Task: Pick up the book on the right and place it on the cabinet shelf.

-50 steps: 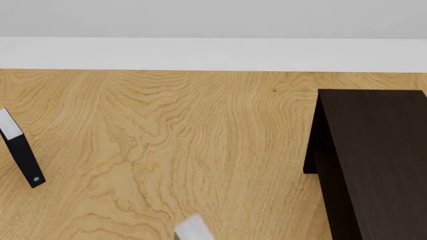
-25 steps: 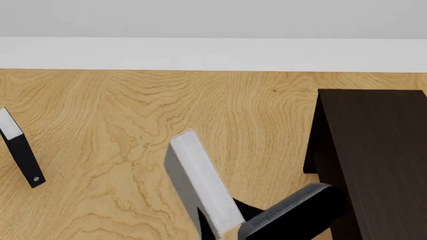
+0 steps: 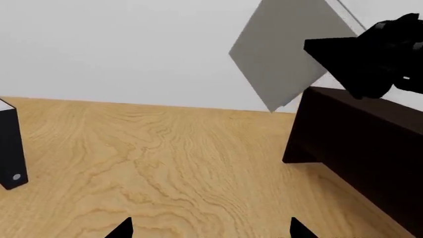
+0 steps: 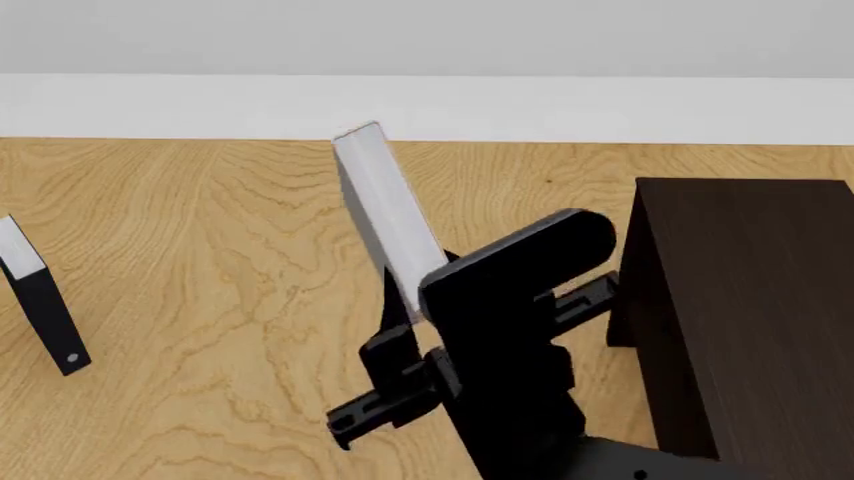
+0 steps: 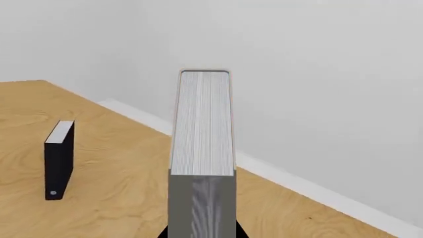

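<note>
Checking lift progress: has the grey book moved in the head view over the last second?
Yes. The grey book rose from the bottom edge to the white baseboard, held by the right claw.

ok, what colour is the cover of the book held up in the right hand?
Plain light grey, unmarked, on the thick hardcover book; clearest in the left wrist view.

Bright, even, diffuse light with no visible source, sharp simulator renders — no blur, glare or edge distortion, pale wall [image 4: 427,35] flat and shadowless, wooden floor [image 4: 200,250] evenly lit, dark cabinet [image 4: 761,300] near-black — its surface detail hard to read.
</note>
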Available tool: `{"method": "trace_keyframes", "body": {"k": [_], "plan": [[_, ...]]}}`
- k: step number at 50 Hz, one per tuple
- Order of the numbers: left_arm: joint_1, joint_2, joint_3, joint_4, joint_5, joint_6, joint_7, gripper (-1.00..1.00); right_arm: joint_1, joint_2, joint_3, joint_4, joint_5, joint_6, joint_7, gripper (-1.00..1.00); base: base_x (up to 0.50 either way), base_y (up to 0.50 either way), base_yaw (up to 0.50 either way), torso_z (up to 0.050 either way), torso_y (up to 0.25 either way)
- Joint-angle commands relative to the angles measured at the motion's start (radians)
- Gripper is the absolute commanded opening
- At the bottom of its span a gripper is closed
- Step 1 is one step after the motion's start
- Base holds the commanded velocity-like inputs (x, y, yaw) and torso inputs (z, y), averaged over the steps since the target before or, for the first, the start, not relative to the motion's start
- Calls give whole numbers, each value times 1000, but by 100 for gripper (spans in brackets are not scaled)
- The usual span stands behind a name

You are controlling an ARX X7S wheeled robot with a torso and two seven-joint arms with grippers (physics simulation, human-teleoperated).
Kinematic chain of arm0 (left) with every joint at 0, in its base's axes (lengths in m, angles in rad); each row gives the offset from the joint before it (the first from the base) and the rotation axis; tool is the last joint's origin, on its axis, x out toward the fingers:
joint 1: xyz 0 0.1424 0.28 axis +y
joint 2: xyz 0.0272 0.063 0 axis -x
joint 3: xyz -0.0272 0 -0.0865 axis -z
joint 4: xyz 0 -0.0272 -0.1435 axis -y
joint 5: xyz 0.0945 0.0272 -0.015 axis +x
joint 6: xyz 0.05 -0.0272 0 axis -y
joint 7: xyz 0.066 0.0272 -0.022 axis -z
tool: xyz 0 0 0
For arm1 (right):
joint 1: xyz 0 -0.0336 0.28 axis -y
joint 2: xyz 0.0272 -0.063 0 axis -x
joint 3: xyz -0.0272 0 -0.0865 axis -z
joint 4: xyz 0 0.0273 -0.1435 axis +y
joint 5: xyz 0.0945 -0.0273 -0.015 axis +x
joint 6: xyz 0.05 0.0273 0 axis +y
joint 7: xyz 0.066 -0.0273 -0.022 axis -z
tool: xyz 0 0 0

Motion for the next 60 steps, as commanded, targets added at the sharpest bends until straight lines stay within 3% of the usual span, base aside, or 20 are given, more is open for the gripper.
{"method": "trace_keyframes", "body": {"k": [1, 17, 36, 46, 60], "plan": [[-6, -2, 8, -7, 0, 1, 0, 100, 103, -147, 18, 159, -98, 146, 30, -100, 0, 0, 0, 0, 0], [-3, -4, 16, -5, 1, 4, -5, 100, 178, -380, -132, 361, -278, 428, 158, -100, 0, 0, 0, 1, 2], [-7, -10, 22, 0, -9, 3, -8, 100, 82, -596, -286, 554, -395, 720, 362, -100, 0, 0, 0, 0, 1], [-8, -12, 28, 3, -11, 1, -11, 100, 25, -662, -298, 649, -414, 792, 425, -100, 0, 0, 0, 0, 2], [-13, -12, 36, -6, -12, 3, -11, 100, -65, -684, -265, 734, -423, 740, 439, -100, 0, 0, 0, 0, 1]]}}
